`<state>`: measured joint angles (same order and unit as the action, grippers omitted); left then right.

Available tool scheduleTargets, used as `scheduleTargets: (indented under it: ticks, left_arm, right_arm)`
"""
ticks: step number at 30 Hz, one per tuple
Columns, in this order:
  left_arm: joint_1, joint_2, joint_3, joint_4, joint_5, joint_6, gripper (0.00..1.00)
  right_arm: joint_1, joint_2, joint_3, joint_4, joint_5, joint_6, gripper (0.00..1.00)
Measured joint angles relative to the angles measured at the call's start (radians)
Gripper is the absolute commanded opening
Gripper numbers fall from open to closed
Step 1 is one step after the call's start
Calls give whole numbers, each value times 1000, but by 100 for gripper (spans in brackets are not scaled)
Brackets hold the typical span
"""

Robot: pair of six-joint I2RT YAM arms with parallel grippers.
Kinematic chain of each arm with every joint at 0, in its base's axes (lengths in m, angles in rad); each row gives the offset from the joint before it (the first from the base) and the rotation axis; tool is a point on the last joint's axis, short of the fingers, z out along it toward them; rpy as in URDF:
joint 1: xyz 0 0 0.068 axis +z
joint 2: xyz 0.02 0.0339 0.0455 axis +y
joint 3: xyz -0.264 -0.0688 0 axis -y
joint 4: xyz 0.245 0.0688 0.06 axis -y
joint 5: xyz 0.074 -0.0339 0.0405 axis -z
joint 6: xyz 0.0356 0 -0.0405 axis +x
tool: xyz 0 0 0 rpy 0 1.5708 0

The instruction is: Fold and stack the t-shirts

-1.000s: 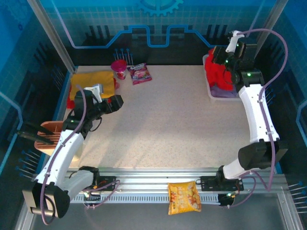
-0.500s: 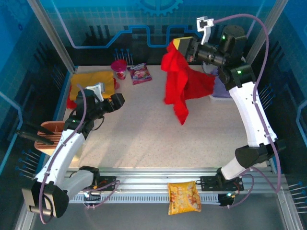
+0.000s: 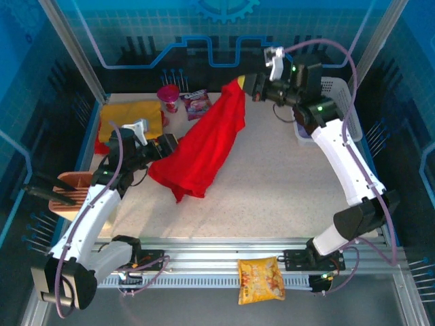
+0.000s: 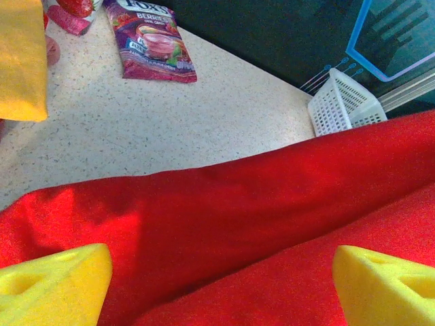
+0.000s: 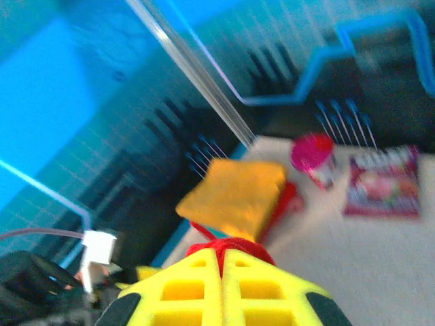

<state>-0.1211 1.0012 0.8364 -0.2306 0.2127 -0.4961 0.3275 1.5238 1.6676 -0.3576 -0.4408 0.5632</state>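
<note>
Top external view has the bright red cloth t-shirt [image 3: 204, 146] strung in a slanting drape across the speckled table [image 3: 285, 183]. Its top corner is raised at the far side, clamped in the closed right gripper [image 3: 246, 83]. Its lower bulk hangs loose in the air just beside the left gripper [image 3: 170, 144]. Right wrist view confirms the hold: the yellow pads [image 5: 197, 268] meet with only a small knot of red fabric squeezed between them. Left wrist view shows the left tool's jaws standing wide apart, its yellow fingertips [image 4: 54, 285] either side of the red cloth hanging below them, clamped on nothing.

A folded mustard yellow t-shirt [image 3: 129, 115] sits at the far left corner. A pink cup [image 3: 168, 98] and a purple berry snack pouch [image 3: 197, 103] stand close to the raised part of the red shirt, and the white plastic lattice basket [image 3: 333, 92] is at the far right.

By my reading the shirt is being spread out and is not yet flat. The main risk is the thin pinch: a tug from the other arm, or the hanging weight, could pull the corner free and drop the shirt in a heap. If the left jaws close on the loose folds rather than a single edge, they would trap several layers and the shirt would open twisted. Sweeping the drape leftward could also knock over the cup, drag the pouch along, or flop over the yellow stack.
</note>
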Motion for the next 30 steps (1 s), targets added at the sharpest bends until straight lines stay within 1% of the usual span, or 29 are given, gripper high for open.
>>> scheduleTargets:
  ticks: [2,3,4,5,6,7,8,9,11,13,14,16,18,19,24,27,30]
  left_arm:
    - [0,-2,-4,-5,-2,0,85]
    - [0,-2,-6,-5,-3,0,85]
    - [0,-2,-9,-5,-5,0,85]
    - [0,-2,-15,-4,-6,-1,85]
    - [0,-2,-21,-4,-6,-2,85]
    - [-1,-2,-31,-3,-6,-4,84]
    - [-2,-2,-43,-4,-7,-6,83]
    - [-4,-2,-54,-5,-7,-15,81]
    - [-10,0,-71,-12,-10,-36,79]
    - [-18,1,-87,-20,-11,-59,76]
    - [-22,1,-99,-21,-12,-76,72]
    - [-27,1,-130,-27,-10,-107,64]
    - [-31,2,-165,-46,-8,-141,55]
    - [-32,2,-177,-55,-6,-150,52]
    - [-63,20,-262,-59,13,-224,52]
    - [-112,51,-315,-44,18,-266,52]
    - [-181,88,-350,-18,2,-290,52]
  right_arm:
    - [-47,-47,-154,-41,22,12,3]
    - [-78,-66,-222,-69,40,14,6]
    - [-110,-81,-278,-96,60,14,16]
    - [-150,-93,-330,-137,92,14,34]
    - [-192,-97,-366,-183,124,8,55]
    - [-230,-97,-393,-209,151,5,78]
    - [-268,-97,-417,-239,188,0,98]
    - [-289,-101,-438,-260,226,-9,100]
    - [-282,-119,-463,-293,288,-34,100]
    - [-219,-140,-465,-316,347,-66,100]
    - [-178,-151,-465,-317,364,-82,100]
    - [-97,-171,-477,-303,373,-109,99]
    - [-16,-195,-529,-263,365,-124,95]
    - [24,-204,-565,-243,364,-129,93]
    - [297,-219,-760,-141,369,-177,88]
    - [400,-207,-826,-87,380,-183,87]
    - [483,-147,-836,-32,445,-191,86]
